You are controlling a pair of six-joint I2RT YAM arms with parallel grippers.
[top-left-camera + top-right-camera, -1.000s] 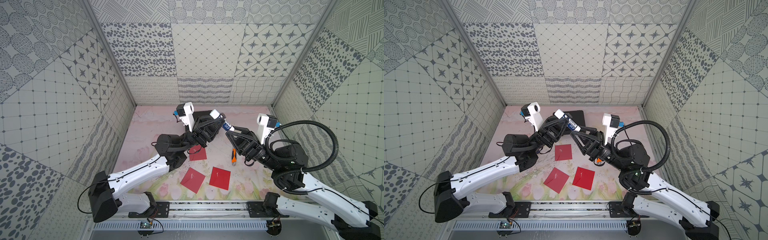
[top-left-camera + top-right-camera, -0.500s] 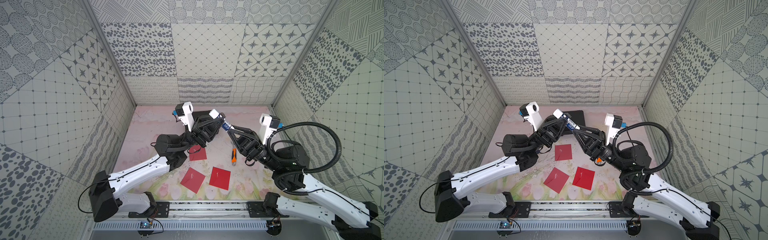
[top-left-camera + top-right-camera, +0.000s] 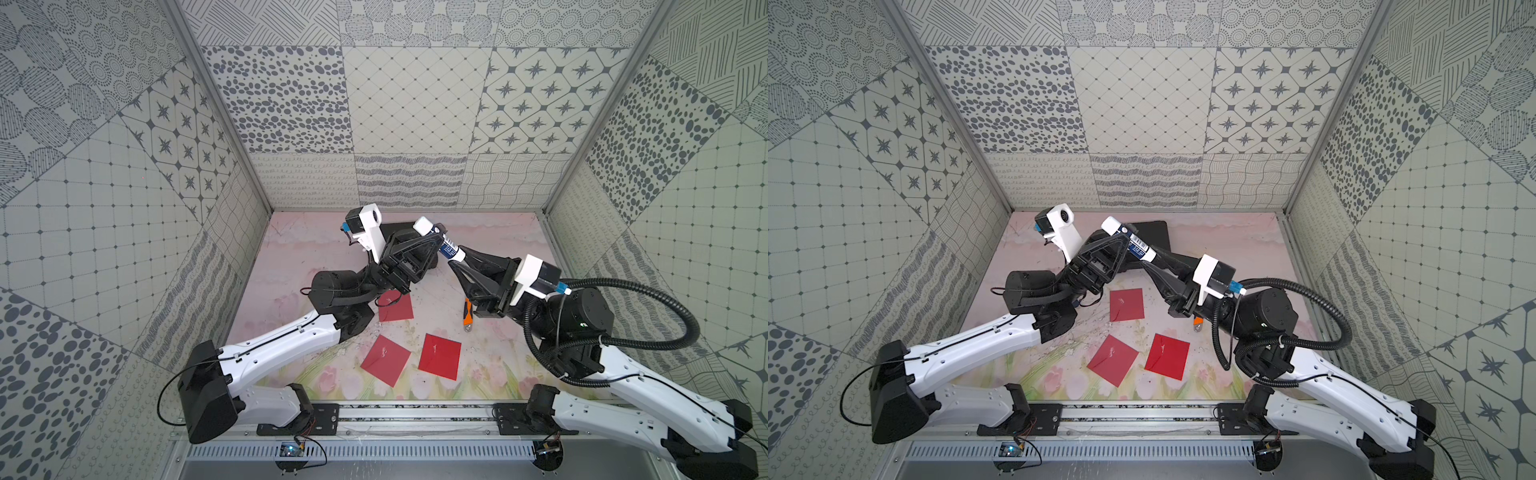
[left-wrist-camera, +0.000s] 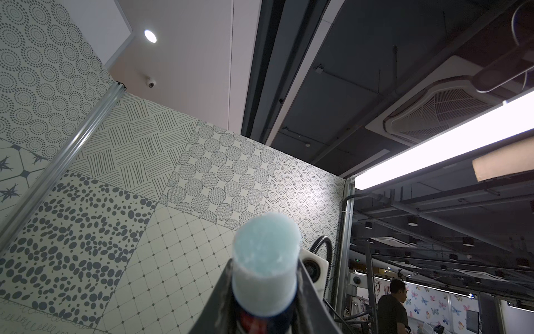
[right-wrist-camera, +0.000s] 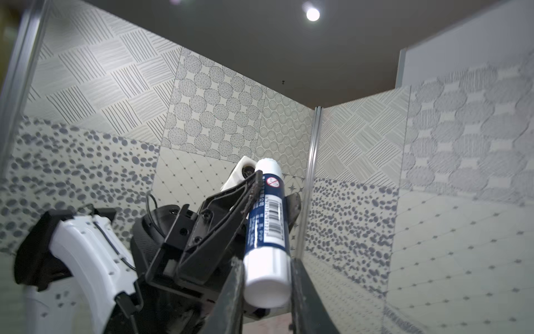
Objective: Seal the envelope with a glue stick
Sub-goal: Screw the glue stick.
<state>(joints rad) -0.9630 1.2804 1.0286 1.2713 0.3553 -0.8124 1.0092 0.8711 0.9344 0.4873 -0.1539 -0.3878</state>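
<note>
- Both arms have the glue stick [image 3: 446, 247] up in the air over the back of the table [image 3: 498, 245]. It's tilted and well clear of everything on the surface.
- Left tool [image 3: 437, 240] is clamped near the far white end. Right tool [image 3: 456, 258] is closed on the white end nearest it. The right wrist view shows this best, with that white end sitting between its fingers [image 5: 231, 292].
- My read is that this is the uncap or twist step. Honestly can't tell which white end is the cap.
- To do it well imo, the left holds dead steady and the right pulls or turns straight along the stick's axis. Any sideways yank and that smooth round plastic probably slips or cocks in the pads.
- The only containers are the red envelopes lying flat on the table. One is by the left arm [image 3: 395, 306] and two sit close together nearer the front [image 3: 385, 360] [image 3: 439, 356]. Can't tell if anything's inside or whether the flaps are open.
- The orange-handled utility knife [image 3: 467, 318] lies under the right arm. Not needed, so ignore it.
</note>
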